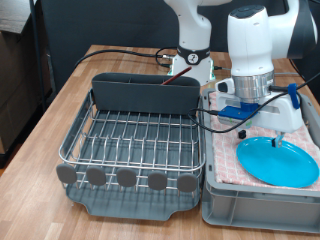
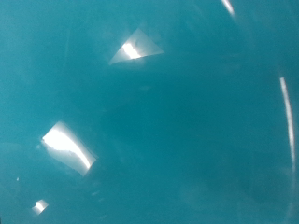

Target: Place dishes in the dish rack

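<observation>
The bright blue plate (image 1: 278,160) lies flat on the pink checked cloth in the grey crate (image 1: 255,205) at the exterior view's right. My gripper (image 1: 262,127) hangs low over the plate's far edge, a fingertip showing below the hand. The wrist view is filled by the plate's glossy blue surface (image 2: 149,121) with light glints; no fingers show there. I see no cup beside the hand. The spoon is out of view. The dark grey dish rack (image 1: 130,140) stands at the left and I see nothing on its wire grid.
The rack's tall back compartment (image 1: 145,95) stands at its far side. Black cables (image 1: 130,52) run across the wooden table behind the rack. The robot's base (image 1: 192,60) stands at the back. The crate touches the rack's right side.
</observation>
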